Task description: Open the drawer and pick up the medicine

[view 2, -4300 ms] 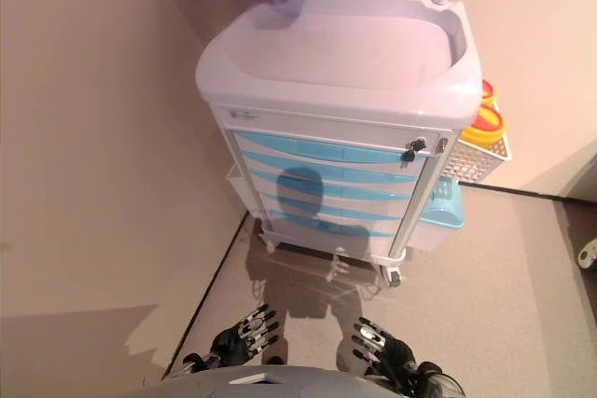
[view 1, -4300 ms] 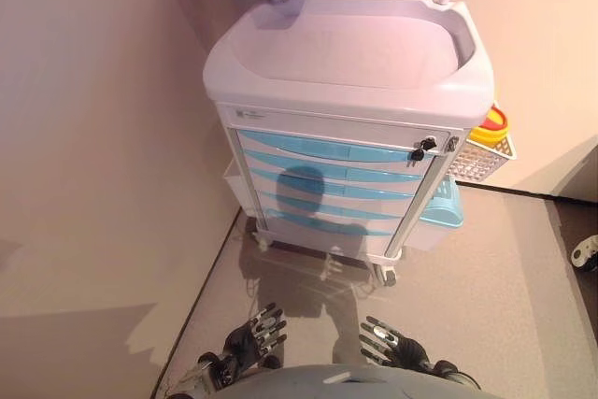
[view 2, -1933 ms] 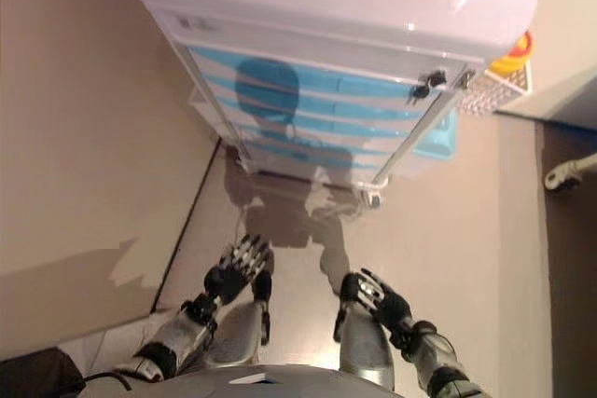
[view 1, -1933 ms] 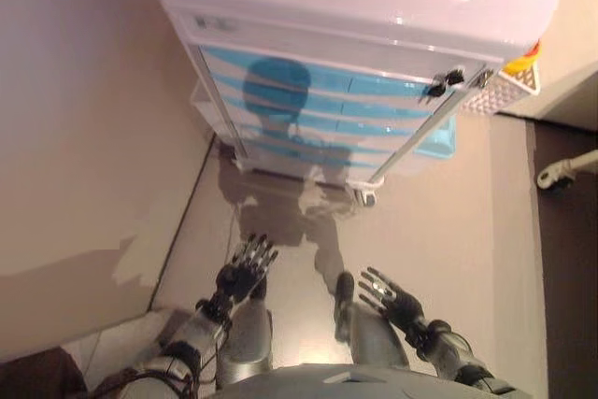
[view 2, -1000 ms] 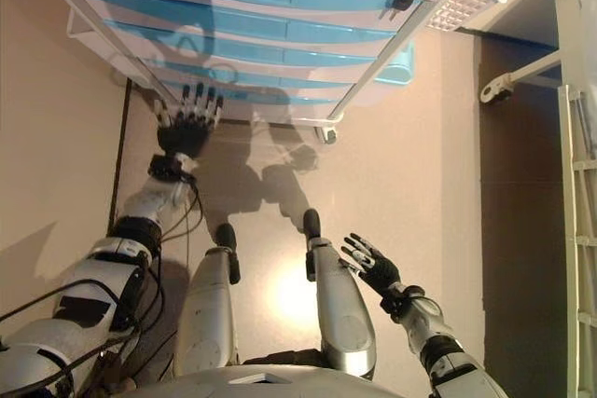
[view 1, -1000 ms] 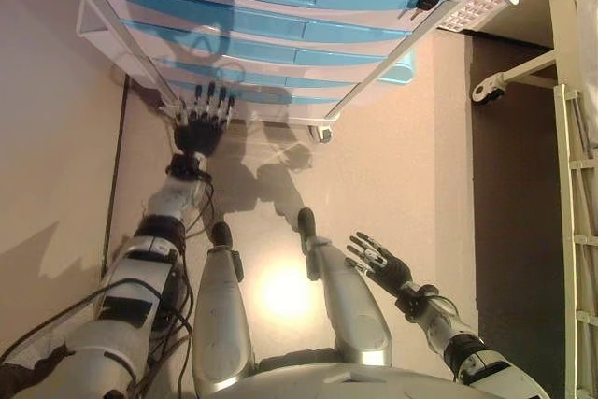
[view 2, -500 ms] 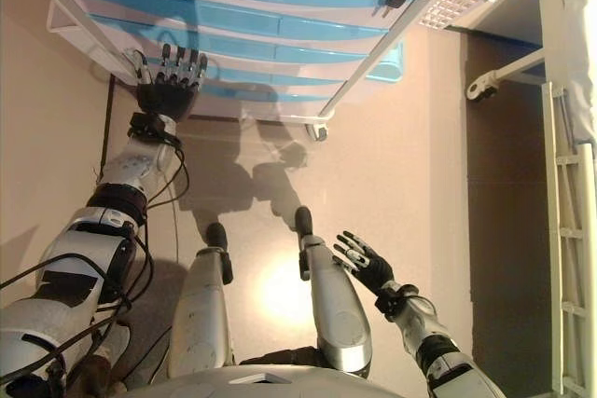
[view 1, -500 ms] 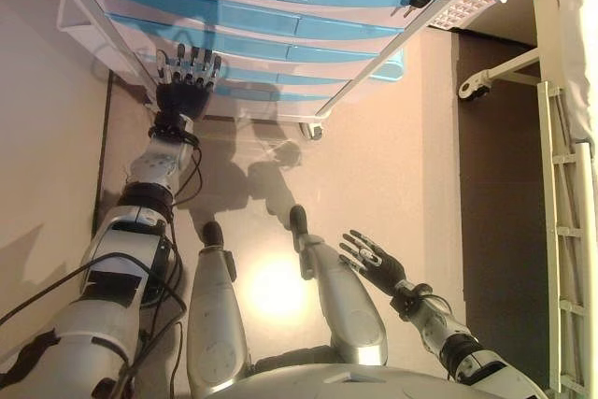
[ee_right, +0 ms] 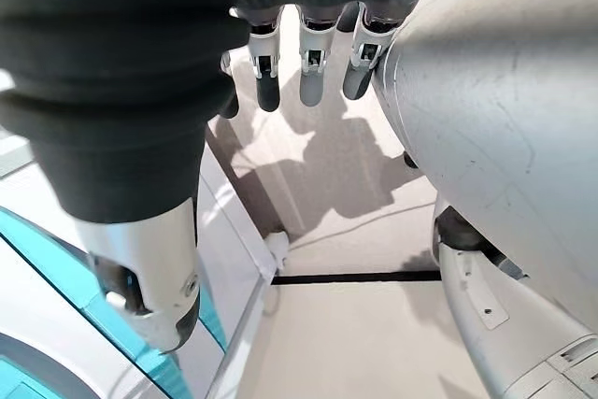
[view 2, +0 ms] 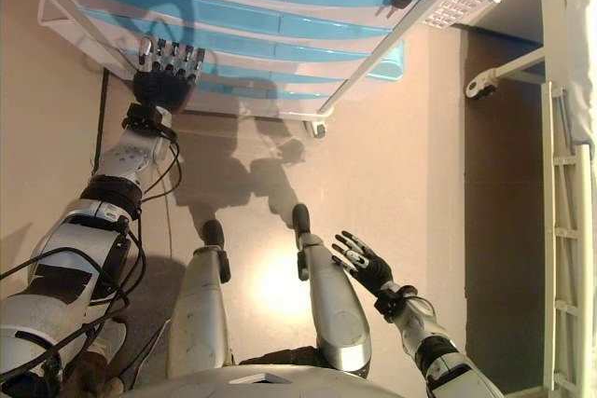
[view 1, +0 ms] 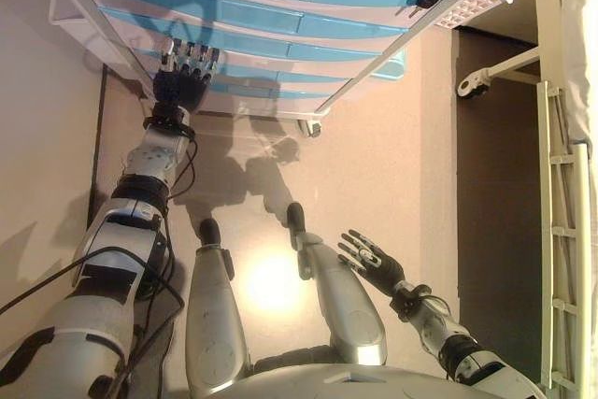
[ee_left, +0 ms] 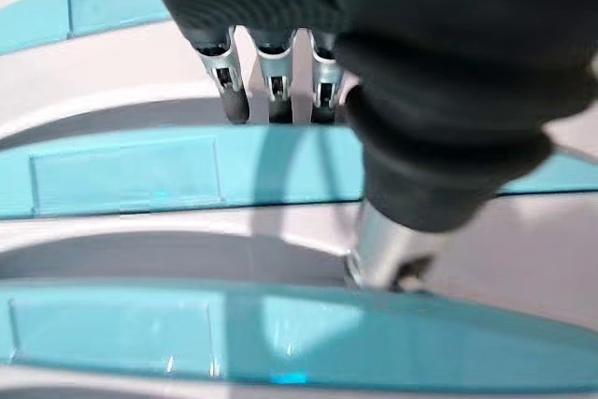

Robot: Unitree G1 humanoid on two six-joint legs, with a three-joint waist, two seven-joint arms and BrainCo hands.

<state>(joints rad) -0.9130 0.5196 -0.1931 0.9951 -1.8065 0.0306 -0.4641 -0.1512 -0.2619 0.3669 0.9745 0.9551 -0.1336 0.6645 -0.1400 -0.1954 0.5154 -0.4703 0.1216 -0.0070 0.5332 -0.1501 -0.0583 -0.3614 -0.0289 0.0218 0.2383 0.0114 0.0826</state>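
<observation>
Left hand [view 1: 182, 77] fingertips at closed drawer [view 1: 252, 44], medicine unseen

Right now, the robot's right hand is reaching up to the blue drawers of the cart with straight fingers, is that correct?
Not quite: it is the left hand that reaches the blue drawers with straight fingers, as the left eye view shows. The right hand hangs open, low by the leg.
</observation>
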